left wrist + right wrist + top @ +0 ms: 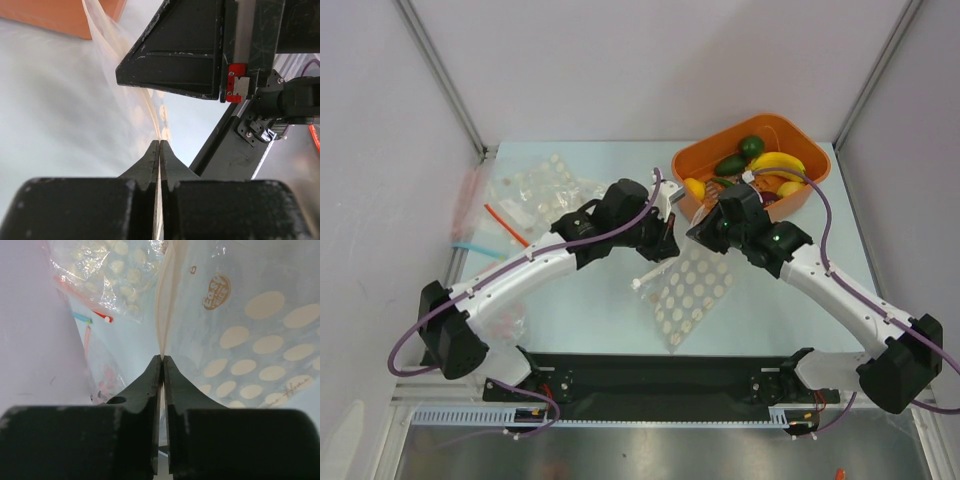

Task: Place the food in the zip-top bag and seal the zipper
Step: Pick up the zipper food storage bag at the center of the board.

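Bag opening appears underway: our left gripper point(159, 145) and right gripper point(163, 360) each pinch the mouth edge of the zip-top bag point(695, 290), just beside the orange basket point(812, 192) holding the food point(775, 161). Next, our left gripper likely lets go of the bag while the right keeps hold.

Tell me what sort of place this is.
Probably a robot lab test cell: white panel walls, metal posts, left arm and right arm bolted to one table, toy fruit in an orange basket.
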`<state>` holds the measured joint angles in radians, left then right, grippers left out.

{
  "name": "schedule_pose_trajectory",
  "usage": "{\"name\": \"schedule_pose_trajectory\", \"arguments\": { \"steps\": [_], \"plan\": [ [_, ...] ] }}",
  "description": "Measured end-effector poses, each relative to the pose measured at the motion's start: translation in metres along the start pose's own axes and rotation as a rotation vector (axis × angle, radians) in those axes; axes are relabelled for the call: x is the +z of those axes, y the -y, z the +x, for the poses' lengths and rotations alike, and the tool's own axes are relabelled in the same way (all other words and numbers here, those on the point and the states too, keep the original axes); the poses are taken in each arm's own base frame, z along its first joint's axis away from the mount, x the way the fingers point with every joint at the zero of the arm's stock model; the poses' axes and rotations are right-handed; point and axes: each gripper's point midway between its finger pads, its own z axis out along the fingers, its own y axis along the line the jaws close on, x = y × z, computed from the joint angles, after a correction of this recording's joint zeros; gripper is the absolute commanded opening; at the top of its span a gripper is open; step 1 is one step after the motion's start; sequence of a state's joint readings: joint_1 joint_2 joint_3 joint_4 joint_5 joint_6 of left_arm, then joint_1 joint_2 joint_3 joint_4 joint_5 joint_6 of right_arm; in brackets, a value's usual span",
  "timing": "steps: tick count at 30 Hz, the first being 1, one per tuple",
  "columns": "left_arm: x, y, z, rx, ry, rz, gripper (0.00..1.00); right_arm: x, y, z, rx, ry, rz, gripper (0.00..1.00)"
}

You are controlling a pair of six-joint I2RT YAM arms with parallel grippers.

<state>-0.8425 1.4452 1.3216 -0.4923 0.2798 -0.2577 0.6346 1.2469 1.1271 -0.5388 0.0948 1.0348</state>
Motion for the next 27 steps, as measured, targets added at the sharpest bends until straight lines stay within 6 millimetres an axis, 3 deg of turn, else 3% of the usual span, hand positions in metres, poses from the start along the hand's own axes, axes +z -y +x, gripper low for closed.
{"name": "schedule_pose_trajectory", "arguments": {
  "steps": [5, 6, 9, 17, 20, 27],
  "plan": [
    [-0.005, 0.001, -0.007, 0.013, 0.014, -0.011, 0.30, -0.002, -0.004, -0.001, -0.024, 0.004, -0.027, 0.01],
    [-0.007, 0.001, -0.008, 0.014, 0.017, -0.014, 0.40, -0.002, -0.005, -0.001, -0.030, 0.004, -0.036, 0.01],
    [-0.015, 0.000, -0.015, 0.021, 0.034, -0.036, 0.52, -0.005, -0.006, 0.001, -0.051, 0.000, -0.063, 0.01],
    [-0.053, -0.009, -0.058, -0.009, 0.136, -0.064, 0.56, -0.019, -0.019, 0.004, -0.126, 0.001, -0.188, 0.02],
    [-0.058, -0.011, -0.063, -0.021, 0.144, -0.058, 0.63, -0.027, -0.025, 0.003, -0.152, 0.010, -0.242, 0.02],
    [-0.060, 0.002, -0.055, -0.046, 0.123, 0.014, 0.91, -0.053, -0.049, -0.006, -0.202, 0.062, -0.375, 0.04]
  ]
}}
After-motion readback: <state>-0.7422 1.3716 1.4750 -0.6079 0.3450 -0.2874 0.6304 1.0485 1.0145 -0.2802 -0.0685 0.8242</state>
